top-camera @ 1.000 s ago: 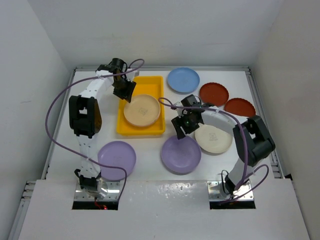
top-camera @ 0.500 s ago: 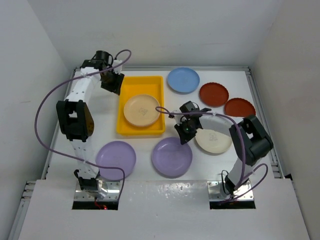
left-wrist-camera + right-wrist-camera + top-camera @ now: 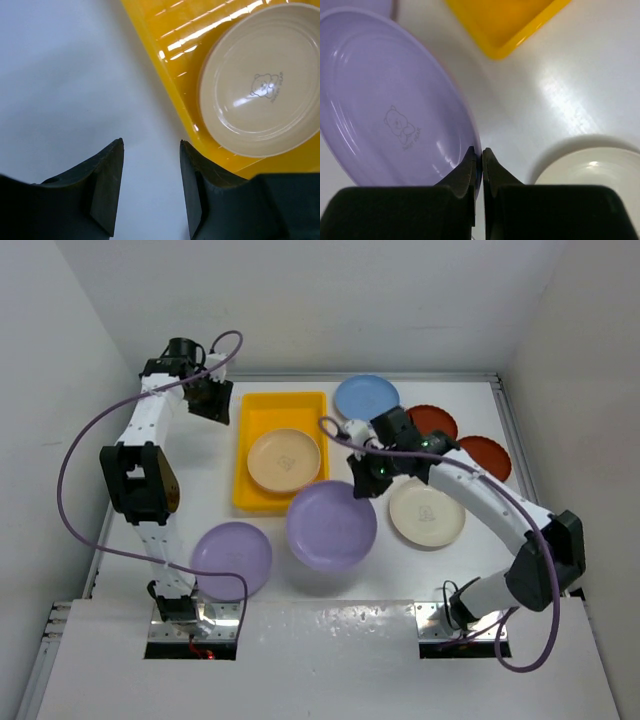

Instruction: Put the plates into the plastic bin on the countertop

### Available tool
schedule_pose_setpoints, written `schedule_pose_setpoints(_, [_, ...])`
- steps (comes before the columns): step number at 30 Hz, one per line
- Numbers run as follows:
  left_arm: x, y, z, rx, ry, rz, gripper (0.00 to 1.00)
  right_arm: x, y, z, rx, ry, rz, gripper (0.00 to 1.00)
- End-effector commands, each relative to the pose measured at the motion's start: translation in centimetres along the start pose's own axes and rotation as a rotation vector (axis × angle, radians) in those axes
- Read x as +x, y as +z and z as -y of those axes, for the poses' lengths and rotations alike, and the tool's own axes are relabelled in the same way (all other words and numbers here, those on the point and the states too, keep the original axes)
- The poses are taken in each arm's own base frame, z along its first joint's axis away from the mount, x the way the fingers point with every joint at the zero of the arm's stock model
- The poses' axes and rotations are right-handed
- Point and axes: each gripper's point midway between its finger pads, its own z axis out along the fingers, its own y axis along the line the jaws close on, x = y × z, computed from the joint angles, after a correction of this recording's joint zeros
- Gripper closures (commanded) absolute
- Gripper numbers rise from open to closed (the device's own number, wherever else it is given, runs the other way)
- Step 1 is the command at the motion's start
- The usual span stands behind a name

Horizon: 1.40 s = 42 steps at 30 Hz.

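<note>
My right gripper is shut on the rim of a lavender plate, which hangs lifted and tilted just right of the yellow plastic bin's near corner. A peach plate lies inside the bin. My left gripper stands open and empty over the white countertop beside the bin's left rim. On the counter lie a second lavender plate, a cream plate, a light blue plate and two dark red plates.
White walls close in the counter on the left, back and right. The left arm's purple cable loops out over the left side. The right arm reaches across the dark red plates.
The right gripper has shut on the lavender plate's rim and lifted it left toward the bin. The left gripper has drawn back from over the bin to its left.
</note>
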Motion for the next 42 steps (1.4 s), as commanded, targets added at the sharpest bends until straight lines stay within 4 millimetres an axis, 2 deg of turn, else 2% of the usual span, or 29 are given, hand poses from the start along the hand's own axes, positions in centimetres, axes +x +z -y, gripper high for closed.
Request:
schedule_pose_setpoints(1, [-1.5, -2.5, -1.5, -0.018, -0.063, 0.101, 0.49, -8.7, -2.2, 0.7, -0.019, 0.139, 0.266, 1.00])
schedule_pose_setpoints(2, [-1.7, -3.0, -2.1, -0.032, -0.078, 0.119, 0.49, -9.8, -2.0, 1.6, 0.017, 0.178, 0.288, 1.00])
schedule_pose_setpoints(3, [-1.4, -3.2, -2.9, -0.060, -0.099, 0.113, 0.49, -12.7, -1.0, 2.3, 0.007, 0.285, 0.340, 1.00])
schedule_pose_setpoints(4, [-1.0, -3.0, -3.1, -0.068, -0.103, 0.101, 0.49, -14.3, -1.2, 2.4, 0.001, 0.300, 0.373, 1.00])
schedule_pose_setpoints(5, [-0.7, -3.3, -3.4, -0.074, -0.112, 0.101, 0.49, -14.6, 0.3, 3.0, -0.004, 0.336, 0.352, 1.00])
schedule_pose_setpoints(6, [-0.1, -3.3, -4.0, -0.089, -0.126, 0.089, 0.49, -17.1, -0.6, 3.3, 0.007, 0.367, 0.411, 1.00])
schedule_pose_setpoints(8, [0.2, -3.7, -4.6, -0.101, -0.136, 0.096, 0.49, -17.4, 2.5, 5.1, 0.056, 0.503, 0.381, 1.00])
schedule_pose_setpoints(9, [0.8, -3.5, -4.9, -0.102, -0.160, 0.085, 0.49, -18.3, 2.8, 6.5, 0.113, 0.539, 0.410, 1.00])
schedule_pose_setpoints(10, [0.4, -3.9, -5.0, -0.108, -0.154, 0.101, 0.49, -19.1, 2.8, 7.0, 0.123, 0.560, 0.432, 1.00])
schedule_pose_setpoints(11, [1.1, -3.8, -5.4, -0.118, -0.168, 0.087, 0.49, -19.0, 5.0, 7.8, 0.129, 0.633, 0.415, 1.00])
schedule_pose_setpoints(12, [1.4, -3.8, -5.3, -0.117, -0.169, 0.082, 0.49, -19.6, 5.1, 8.5, 0.152, 0.652, 0.433, 1.00])
schedule_pose_setpoints(13, [1.4, -4.0, -6.0, -0.138, -0.176, 0.087, 0.49, -20.1, 5.4, 8.7, 0.152, 0.663, 0.442, 1.00])
schedule_pose_setpoints(14, [1.8, -3.7, -5.9, -0.134, -0.179, 0.076, 0.49, -20.3, 6.8, 9.1, 0.151, 0.693, 0.431, 1.00])
schedule_pose_setpoints(17, [2.3, -4.1, -6.3, -0.151, -0.186, 0.077, 0.49, -19.6, 9.1, 10.0, 0.206, 0.709, 0.393, 1.00])
schedule_pose_setpoints(19, [2.8, -4.0, -6.5, -0.152, -0.197, 0.068, 0.49, -19.8, 9.8, 10.0, 0.227, 0.700, 0.397, 1.00])
schedule_pose_setpoints(23, [3.1, -3.9, -6.9, -0.157, -0.205, 0.067, 0.49, -18.9, 11.8, 10.1, 0.247, 0.701, 0.365, 1.00])
schedule_pose_setpoints(27, [3.4, -3.7, -6.9, -0.154, -0.208, 0.059, 0.49, -17.2, 13.7, 11.3, 0.312, 0.708, 0.327, 1.00])
schedule_pose_setpoints(31, [3.6, -3.9, -7.2, -0.159, -0.215, 0.060, 0.49, -15.9, 14.3, 11.8, 0.360, 0.693, 0.300, 1.00])
schedule_pose_setpoints(38, [3.6, -3.9, -7.2, -0.159, -0.215, 0.060, 0.48, -15.7, 14.5, 12.2, 0.386, 0.658, 0.305, 1.00])
schedule_pose_setpoints(40, [3.6, -3.9, -7.2, -0.159, -0.215, 0.060, 0.48, -16.1, 14.7, 12.0, 0.381, 0.629, 0.311, 0.92])
schedule_pose_setpoints(42, [3.6, -3.9, -7.2, -0.159, -0.206, 0.059, 0.48, -16.2, 14.9, 11.8, 0.382, 0.592, 0.303, 0.76])
